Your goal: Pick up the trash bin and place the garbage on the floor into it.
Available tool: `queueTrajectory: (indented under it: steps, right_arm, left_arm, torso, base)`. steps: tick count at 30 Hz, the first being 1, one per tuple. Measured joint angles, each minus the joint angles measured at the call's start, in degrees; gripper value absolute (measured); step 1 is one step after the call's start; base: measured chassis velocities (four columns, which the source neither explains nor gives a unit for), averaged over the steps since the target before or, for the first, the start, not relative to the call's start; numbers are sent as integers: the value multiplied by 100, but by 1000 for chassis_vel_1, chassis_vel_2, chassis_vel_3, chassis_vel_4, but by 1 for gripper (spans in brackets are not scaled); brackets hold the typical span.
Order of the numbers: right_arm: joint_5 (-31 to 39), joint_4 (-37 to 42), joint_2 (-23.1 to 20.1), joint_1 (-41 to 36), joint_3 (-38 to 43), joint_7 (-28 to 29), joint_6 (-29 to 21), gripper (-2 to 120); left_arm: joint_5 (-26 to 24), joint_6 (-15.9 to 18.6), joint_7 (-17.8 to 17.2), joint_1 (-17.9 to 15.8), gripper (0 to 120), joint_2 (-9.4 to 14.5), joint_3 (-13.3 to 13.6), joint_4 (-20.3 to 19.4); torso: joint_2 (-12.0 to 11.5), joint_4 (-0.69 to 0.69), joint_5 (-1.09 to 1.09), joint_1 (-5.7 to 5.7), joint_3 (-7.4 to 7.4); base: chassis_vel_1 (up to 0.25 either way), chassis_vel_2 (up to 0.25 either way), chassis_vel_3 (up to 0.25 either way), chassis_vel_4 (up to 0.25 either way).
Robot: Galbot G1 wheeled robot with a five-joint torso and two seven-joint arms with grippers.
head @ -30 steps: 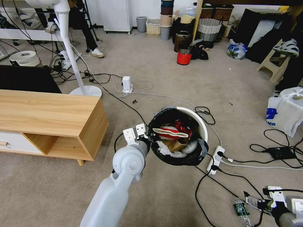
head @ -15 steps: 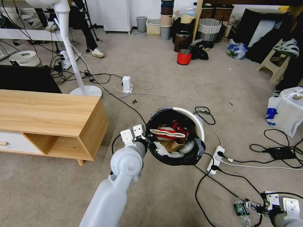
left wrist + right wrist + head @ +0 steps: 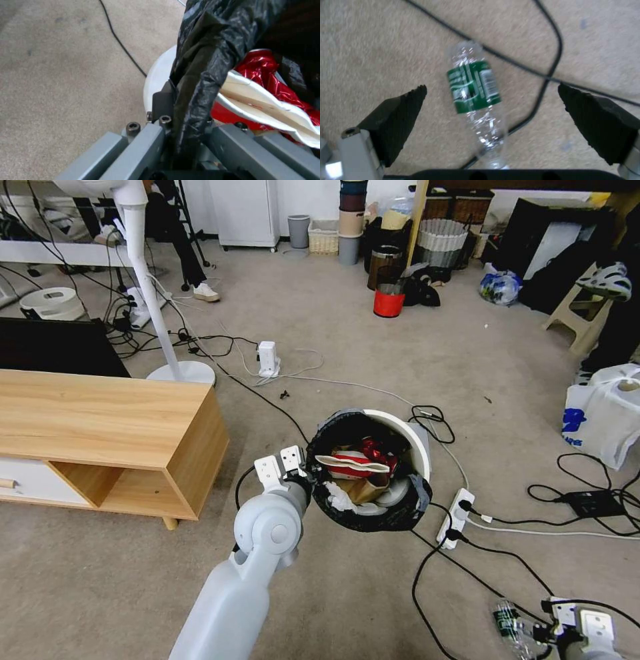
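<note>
While the left tool stays clamped on the bag-lined rim of the trash bin, holding it tipped up off the carpet at about 9 o'clock of the bin's mouth, the change of the last second is on the other side. The bin has drifted slightly toward the wooden cabinet, its load of red-white snack wrapper, crushed red can and crumpled brown paper bag unchanged inside. The right tool has sunk toward the lower corner of the head view and closed in on the green-labelled plastic bottle, which lies on the carpet just at its 9 o'clock, among black cables. In the right wrist view the bottle sits between the two black pads, neck end pointing back to 6 o'clock, with both pads spread wide and not touching it, and a cable running under it. By my reading, the approach is nearly done and the pick of this piece of garbage is what remains before it can go to the bin at roughly 10 o'clock from the right tool.
</note>
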Motion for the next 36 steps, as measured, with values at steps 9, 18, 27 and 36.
queueTrajectory:
  steps: [9,18,27,36]
  right_arm:
    - [-203,-253,272,299,-409,5,12,100]
    - [-382,-477,476,576,-668,-9,74,100]
    - [-586,-791,594,738,-708,-137,209,100]
    - [-768,-1003,738,831,-729,-244,323,100]
  left_arm:
    - [-77,-29,-17,35,0,133,-57,-68]
    - [-86,-42,-19,167,0,211,-91,-178]
    - [-44,-42,-23,282,0,209,-102,-272]
    - [-66,-42,-27,302,0,372,-112,-351]
  torso:
    - [0,0,-1,0,0]
    - [0,0,-1,0,0]
    - [0,0,0,0,0]
    - [0,0,0,0,0]
  base:
    - [0,0,0,0]
    - [0,0,0,0]
    - [0,0,0,0]
    - [0,0,0,0]
